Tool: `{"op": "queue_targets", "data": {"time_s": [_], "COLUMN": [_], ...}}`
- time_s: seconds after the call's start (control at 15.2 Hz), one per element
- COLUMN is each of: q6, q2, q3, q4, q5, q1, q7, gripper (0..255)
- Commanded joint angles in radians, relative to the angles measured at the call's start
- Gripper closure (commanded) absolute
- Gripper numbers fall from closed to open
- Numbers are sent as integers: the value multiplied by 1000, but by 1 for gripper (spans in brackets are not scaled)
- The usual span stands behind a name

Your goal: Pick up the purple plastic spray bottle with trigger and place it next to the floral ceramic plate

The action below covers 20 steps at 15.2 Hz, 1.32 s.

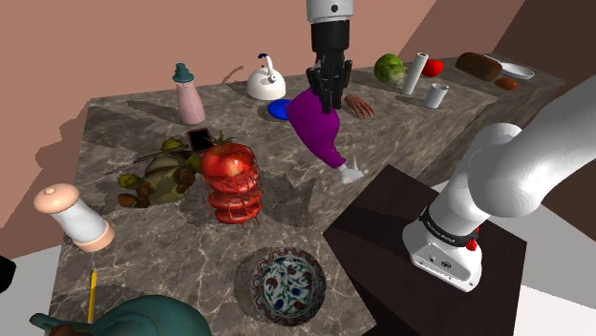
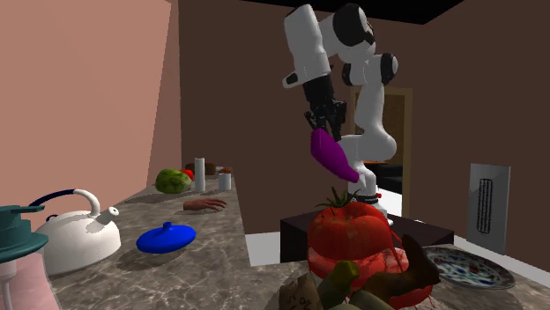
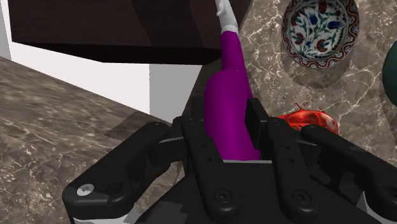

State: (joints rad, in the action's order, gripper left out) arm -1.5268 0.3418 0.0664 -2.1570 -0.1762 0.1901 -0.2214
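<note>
The hand (image 1: 328,91) is closed on the purple spray bottle (image 1: 320,134), with one black finger (image 3: 194,130) pressed on each side of its fat bottom end. The bottle is up in the air above the tabletop (image 1: 172,250). It hangs on a slant, with its thin neck and white trigger (image 1: 351,174) pointing down toward the dark stand (image 1: 430,250). The floral plate (image 1: 288,283) lies flat on the tabletop, well apart from the bottle, past the red sliced tomato (image 1: 232,181) and close to the tabletop's near edge. The bottle looks like smooth, hard plastic, so I think it is light and will not squash, but its round, shiny sides could slip. The hand holds only one end and the long part hangs free, so I think the bottle could swing or turn between the fingers if the arm moves fast. A hold nearer the middle would be steadier, but this hold looks good enough for a slow trip. The trigger end is lowest and would touch down first, so the bottle will likely end up lying on its side. The plate looks like it could chip, so the bottle should come down on bare tabletop beside it, not on it.
</note>
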Motion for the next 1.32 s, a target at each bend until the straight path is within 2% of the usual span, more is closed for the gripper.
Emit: {"op": "queue_targets", "data": {"time_s": [0.0, 0.59, 1.25], "q6": [15, 101, 177], "q2": [48, 219, 316], "q3": [23, 137, 284], "q4": [-27, -72, -19], "q5": [-21, -141, -296], "q1": [17, 96, 178], "q7": [-38, -221, -456], "gripper": [255, 255, 255]}}
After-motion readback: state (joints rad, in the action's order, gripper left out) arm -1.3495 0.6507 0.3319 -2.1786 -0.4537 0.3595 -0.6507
